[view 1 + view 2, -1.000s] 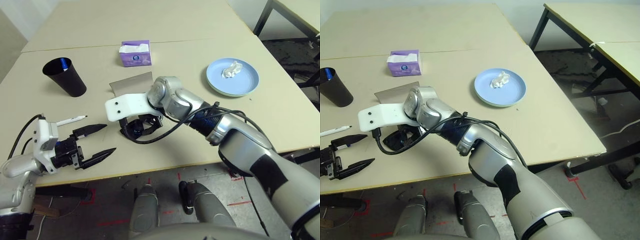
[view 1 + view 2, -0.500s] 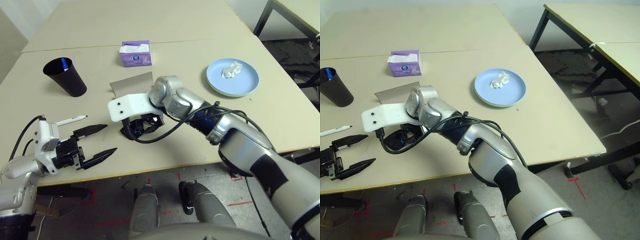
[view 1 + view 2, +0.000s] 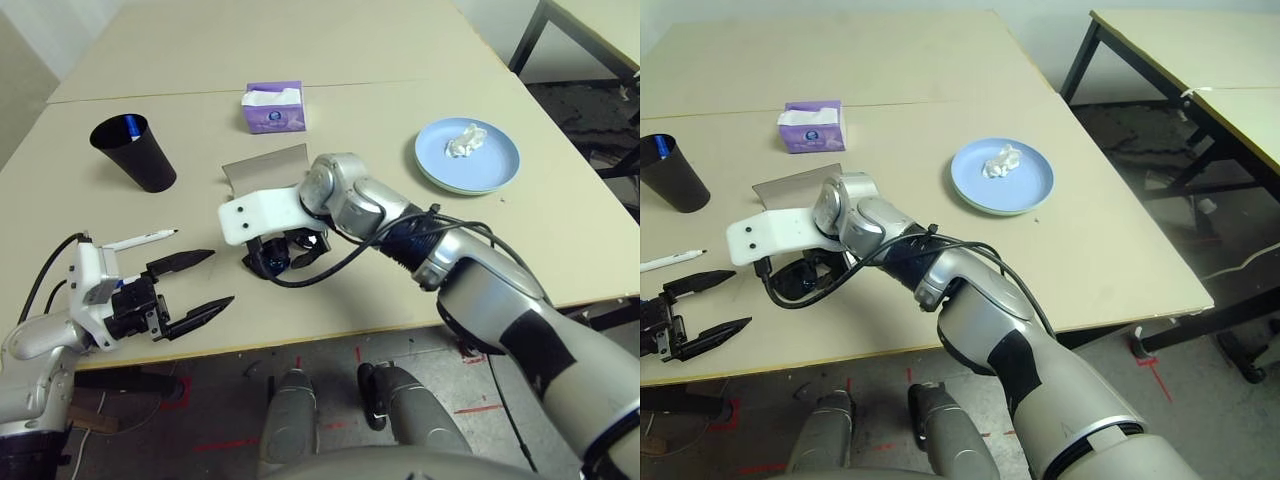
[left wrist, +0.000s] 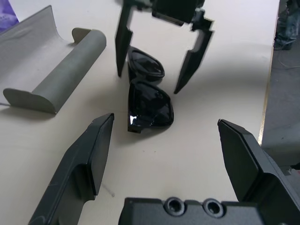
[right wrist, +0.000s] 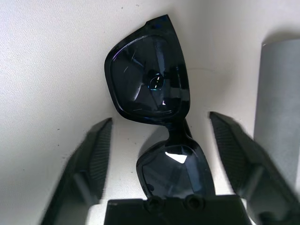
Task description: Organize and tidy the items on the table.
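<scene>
Black sunglasses (image 5: 154,93) lie folded on the table (image 3: 380,95), lenses up. My right gripper (image 5: 159,119) hangs over them, open, one finger on each side of the frame with a gap at both. The left wrist view shows the same straddle over the sunglasses (image 4: 150,101). My left gripper (image 3: 222,276) is open and empty near the front edge, pointing at them. The grey glasses case (image 3: 262,165) lies open just behind. A white pen (image 3: 140,240) lies beside my left hand. The black cup (image 3: 135,155) holds a blue-capped pen (image 3: 128,127). Crumpled tissue (image 3: 462,138) sits on the blue plate (image 3: 490,165).
A purple tissue box (image 3: 271,108) stands behind the case. A pale green rim (image 3: 445,184) shows under the blue plate. A second table with dark legs (image 3: 1200,50) stands off to the right. Red tape marks the floor below the front edge.
My right wrist has shifted very slightly over the sunglasses. The left arm and the other items have stayed where they were.
</scene>
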Tool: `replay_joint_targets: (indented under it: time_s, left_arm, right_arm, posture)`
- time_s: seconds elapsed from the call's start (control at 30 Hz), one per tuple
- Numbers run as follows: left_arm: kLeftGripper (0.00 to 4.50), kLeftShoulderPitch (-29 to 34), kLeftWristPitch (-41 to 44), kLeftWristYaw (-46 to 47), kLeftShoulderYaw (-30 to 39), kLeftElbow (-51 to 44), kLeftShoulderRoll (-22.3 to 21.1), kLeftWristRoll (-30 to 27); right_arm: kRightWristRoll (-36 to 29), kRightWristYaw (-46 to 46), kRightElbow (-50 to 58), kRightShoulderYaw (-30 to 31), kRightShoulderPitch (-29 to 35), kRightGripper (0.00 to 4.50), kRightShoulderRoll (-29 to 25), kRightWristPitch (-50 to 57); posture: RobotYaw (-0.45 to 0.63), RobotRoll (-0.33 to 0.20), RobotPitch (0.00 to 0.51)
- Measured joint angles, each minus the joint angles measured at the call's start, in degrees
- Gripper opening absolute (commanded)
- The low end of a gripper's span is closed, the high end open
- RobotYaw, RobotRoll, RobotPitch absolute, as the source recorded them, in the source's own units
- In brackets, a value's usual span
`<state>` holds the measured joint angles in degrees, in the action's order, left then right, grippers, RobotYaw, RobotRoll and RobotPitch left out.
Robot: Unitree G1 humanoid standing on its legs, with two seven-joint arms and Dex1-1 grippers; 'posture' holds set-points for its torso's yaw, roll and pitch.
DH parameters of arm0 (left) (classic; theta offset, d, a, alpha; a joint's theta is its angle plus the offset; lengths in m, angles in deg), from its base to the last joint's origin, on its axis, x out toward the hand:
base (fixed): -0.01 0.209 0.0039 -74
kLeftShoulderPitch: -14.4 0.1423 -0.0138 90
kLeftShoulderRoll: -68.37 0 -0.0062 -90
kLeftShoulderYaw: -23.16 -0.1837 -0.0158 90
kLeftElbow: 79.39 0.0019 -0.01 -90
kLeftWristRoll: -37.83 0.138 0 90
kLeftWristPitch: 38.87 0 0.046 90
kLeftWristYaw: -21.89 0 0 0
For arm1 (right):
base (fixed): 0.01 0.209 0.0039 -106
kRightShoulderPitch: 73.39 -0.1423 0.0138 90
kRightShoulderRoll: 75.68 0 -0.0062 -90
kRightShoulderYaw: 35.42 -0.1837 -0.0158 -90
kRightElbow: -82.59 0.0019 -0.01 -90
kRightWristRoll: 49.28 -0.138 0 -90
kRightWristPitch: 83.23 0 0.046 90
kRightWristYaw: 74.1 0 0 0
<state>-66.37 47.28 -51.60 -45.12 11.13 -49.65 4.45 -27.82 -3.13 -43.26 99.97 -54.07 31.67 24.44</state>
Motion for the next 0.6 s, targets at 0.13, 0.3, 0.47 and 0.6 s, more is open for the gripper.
replay_joint_targets:
  time_s: [0.13, 0.3, 0.47, 0.6]
  left_arm:
    - [4.5, -0.1, 1.2, 1.2, 0.0, -5.1, 0.0, -0.9]
    - [4.5, -0.2, 2.8, 2.8, 0.7, -8.5, 0.0, -1.8]
    - [4.5, 0.1, 3.8, 3.3, 2.0, -9.7, -0.2, -2.5]
    - [4.5, 0.9, 4.0, 3.2, 2.2, -9.7, -0.2, -2.6]
  right_arm:
    - [0.4, 0.0, -0.2, -0.3, 1.0, 1.63, -0.4, -0.7]
    - [0.7, 0.6, 0.3, -2.0, 1.1, 0.21, -0.8, -1.1]
    - [0.8, 1.3, 0.4, -2.1, 1.1, 0.22, -0.9, -1.6]
    - [1.0, 1.6, 0.4, -2.1, 1.1, 0.22, -0.9, -1.6]
  posture:
    - [0.15, 0.0, 0.203]
    - [0.16, 0.0, 0.205]
    - [0.16, 0.0, 0.21]
    - [0.15, 0.0, 0.214]
